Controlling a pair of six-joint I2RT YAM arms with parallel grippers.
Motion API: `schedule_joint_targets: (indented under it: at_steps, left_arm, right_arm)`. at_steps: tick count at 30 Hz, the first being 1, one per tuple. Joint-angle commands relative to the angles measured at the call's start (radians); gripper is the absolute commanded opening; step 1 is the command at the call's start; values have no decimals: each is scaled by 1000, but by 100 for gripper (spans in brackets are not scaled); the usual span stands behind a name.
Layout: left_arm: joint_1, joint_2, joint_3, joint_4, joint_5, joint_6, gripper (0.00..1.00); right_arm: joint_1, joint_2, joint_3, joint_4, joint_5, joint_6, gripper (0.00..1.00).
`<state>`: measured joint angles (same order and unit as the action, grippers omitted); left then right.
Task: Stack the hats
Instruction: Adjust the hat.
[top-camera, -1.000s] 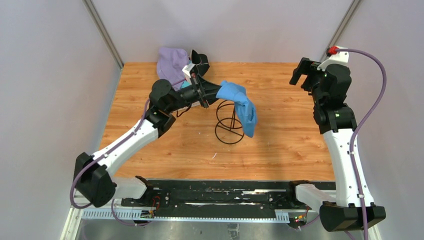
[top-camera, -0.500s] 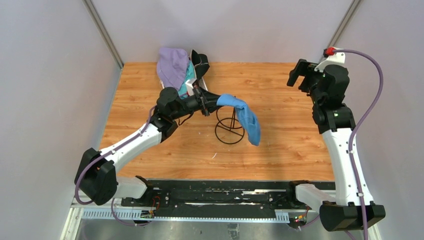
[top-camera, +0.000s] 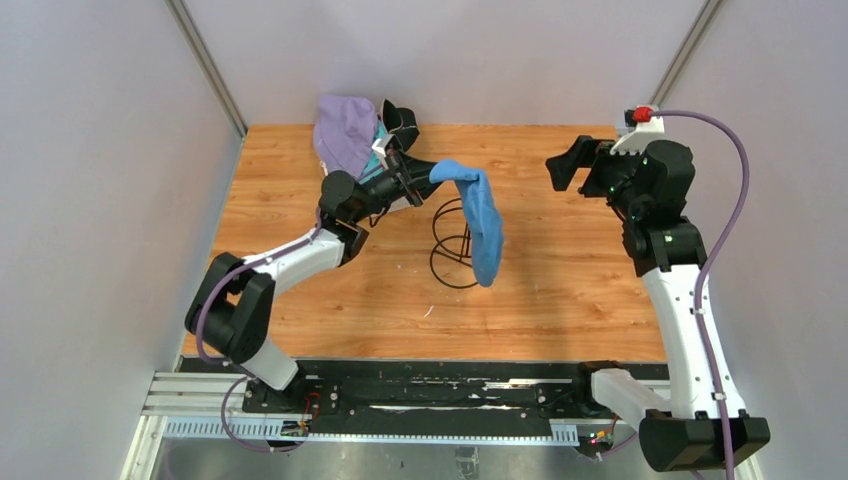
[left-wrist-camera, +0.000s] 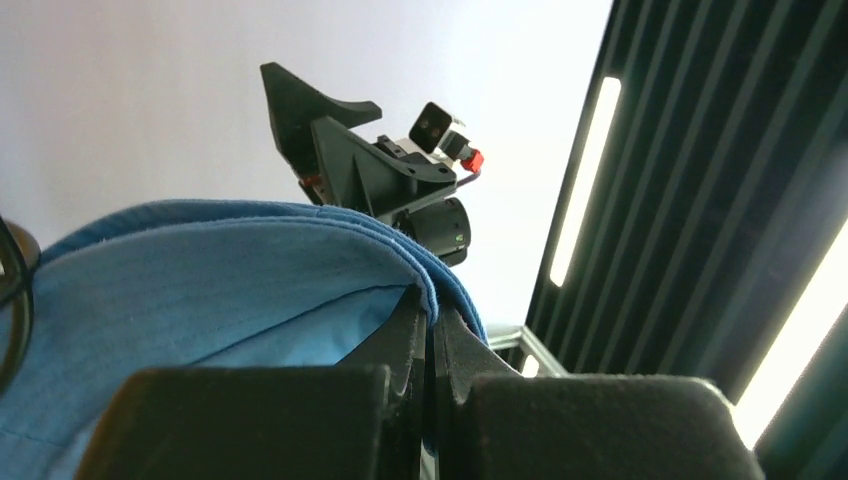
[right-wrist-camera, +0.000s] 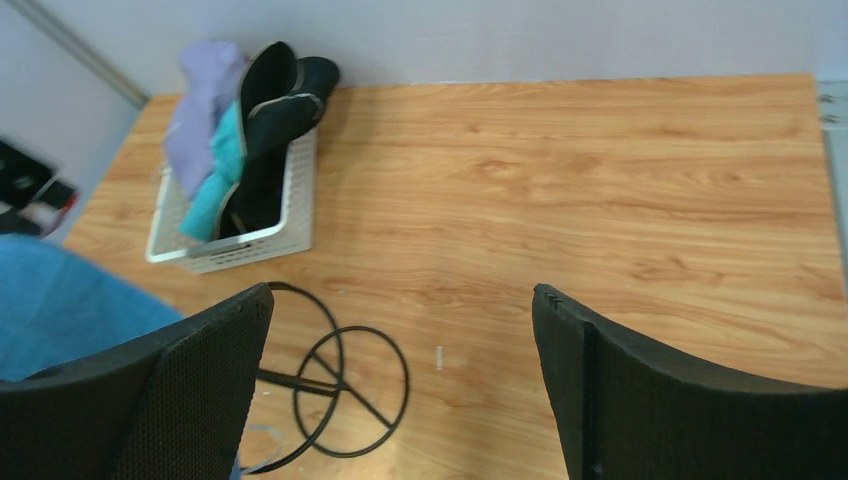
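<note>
— What was the left gripper (top-camera: 428, 176) doing?

— Its fingers (left-wrist-camera: 448, 352) were pressed together on the rim of the soft blue fabric bucket hat (top-camera: 481, 226). In the left wrist view the brim's stitched edge ran straight into the pinch.

— And where was that hat?

— Off the wooden table (top-camera: 570, 285), up in the air near the middle. From the pinch it drooped toward five o'clock, crossing the three-o'clock side of the black wire-frame stand (top-camera: 452, 248) in the overhead view. I could not tell whether cloth and wire touched.

— The right gripper (top-camera: 562, 172)?

— Spread wide, holding nothing, raised over the table at about two o'clock and pointing toward nine o'clock, at the hat. In its own camera the two black pads (right-wrist-camera: 205, 375) framed bare wood and the stand's round base, with a blue corner of the hat at eight o'clock.

— The other hats?

— Bunched in the white plastic lattice basket (right-wrist-camera: 262, 243) at the table's eleven-o'clock corner. The lavender fabric hat (top-camera: 345, 130) lay on the nine-o'clock side, spilling over the rim. The teal fabric hat (right-wrist-camera: 214, 182) was wedged beside it, and the black fabric hat (right-wrist-camera: 272, 112) stood on edge toward three o'clock.
</note>
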<state>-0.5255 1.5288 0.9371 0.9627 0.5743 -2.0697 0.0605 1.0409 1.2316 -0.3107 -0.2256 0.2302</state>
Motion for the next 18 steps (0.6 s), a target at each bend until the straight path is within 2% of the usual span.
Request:
schedule_joint_targets:
  at_steps: [1,5,10,15,18]
  left_arm:
    - [37,78,12,405,106,-238,0]
    - [71,163,64,596,212,-337,0]
    - [98,190,156,599,394,-275,0]
    - [102,208,195,599,496,-218,0]
    - [102,208,221,599,544,-196,0]
  right_arm:
    - [-18,-52,-16,51,-225,45,100]
    - [-18,-75,-35,74,-342,65,100]
    - [-19,-91,-62,106,-437,77,99]
    - [-18,-100,-107,176,-540,77,99]
    - [-18,-97,-139,235,-599,169,97]
